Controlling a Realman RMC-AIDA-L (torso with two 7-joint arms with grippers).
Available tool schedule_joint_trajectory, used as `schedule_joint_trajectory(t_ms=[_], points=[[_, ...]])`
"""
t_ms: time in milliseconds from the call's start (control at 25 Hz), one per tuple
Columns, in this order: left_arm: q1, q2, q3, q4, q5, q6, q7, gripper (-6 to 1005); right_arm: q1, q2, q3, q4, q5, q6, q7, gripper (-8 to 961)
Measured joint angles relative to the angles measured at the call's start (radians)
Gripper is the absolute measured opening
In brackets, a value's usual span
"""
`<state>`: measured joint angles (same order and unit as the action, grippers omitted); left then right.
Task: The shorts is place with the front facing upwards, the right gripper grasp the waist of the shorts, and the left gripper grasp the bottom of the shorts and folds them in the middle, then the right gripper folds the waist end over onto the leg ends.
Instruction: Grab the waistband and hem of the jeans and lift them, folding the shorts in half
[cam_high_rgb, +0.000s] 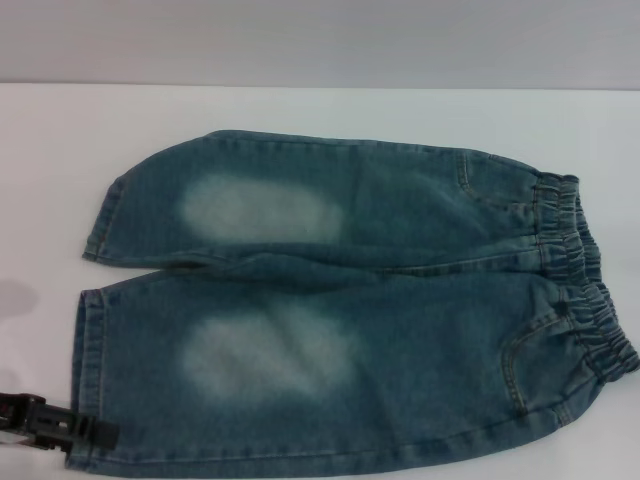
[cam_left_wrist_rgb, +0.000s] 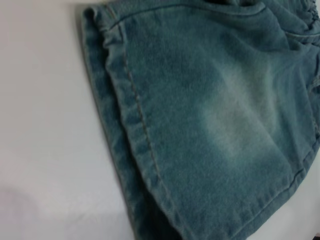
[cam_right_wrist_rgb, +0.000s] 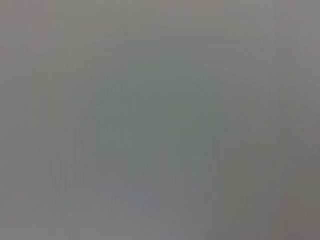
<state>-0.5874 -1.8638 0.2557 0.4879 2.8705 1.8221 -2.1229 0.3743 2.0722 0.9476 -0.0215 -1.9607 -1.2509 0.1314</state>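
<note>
Blue denim shorts (cam_high_rgb: 350, 300) lie flat on the white table (cam_high_rgb: 40, 170), front up, with pale faded patches on both legs. The ruffled elastic waist (cam_high_rgb: 585, 275) is on the right. The bottom of the shorts is on the left: the far leg hem (cam_high_rgb: 103, 215) and the near leg hem (cam_high_rgb: 85, 370). My left gripper (cam_high_rgb: 95, 432) is low at the near left, its black tip at the near hem's front corner. The left wrist view shows that stitched hem (cam_left_wrist_rgb: 125, 125) close up on the table. The right gripper is out of view, and its wrist view is plain grey.
White table surface (cam_high_rgb: 320, 105) runs behind the shorts to a grey wall (cam_high_rgb: 320, 40). More bare table lies left of the leg hems (cam_left_wrist_rgb: 45, 125).
</note>
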Motion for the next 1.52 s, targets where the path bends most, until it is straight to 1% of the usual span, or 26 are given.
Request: schedule_joint_trajectory(t_ms=[440, 640, 1080, 1320, 1360, 1440, 1480, 1520], points=[[-0.001, -0.001, 0.005, 0.002, -0.002, 0.028, 0.024, 768, -0.002, -0.002, 0.0, -0.004, 0.003, 0.0, -0.002, 654], [-0.001, -0.002, 0.009, 0.003, 0.004, 0.03, 0.017, 632, -0.002, -0.004, 0.0, -0.004, 0.005, -0.002, -0.002, 654], [0.005, -0.005, 0.01, 0.033, 0.005, 0.016, -0.007, 403, -0.001, -0.004, 0.007, -0.003, 0.008, -0.006, 0.002, 653], [0.005, -0.002, 0.018, 0.034, 0.005, 0.004, -0.031, 203, -0.001, -0.005, 0.011, 0.0, 0.009, -0.008, 0.023, 653], [0.005, -0.001, 0.016, 0.035, 0.004, 0.003, -0.03, 151, -0.001, -0.006, 0.01, 0.0, 0.01, -0.009, 0.039, 653], [0.006, -0.001, 0.012, 0.038, 0.003, 0.001, -0.029, 48, -0.003, -0.015, 0.003, -0.004, 0.007, -0.017, 0.112, 652], [0.006, -0.001, 0.012, 0.038, 0.003, 0.001, -0.029, 44, -0.005, -0.02, -0.002, -0.008, 0.004, -0.023, 0.143, 652], [0.008, 0.0, -0.008, 0.041, 0.001, -0.003, -0.026, 41, -0.008, -0.028, -0.019, -0.016, -0.006, -0.037, 0.2, 652]])
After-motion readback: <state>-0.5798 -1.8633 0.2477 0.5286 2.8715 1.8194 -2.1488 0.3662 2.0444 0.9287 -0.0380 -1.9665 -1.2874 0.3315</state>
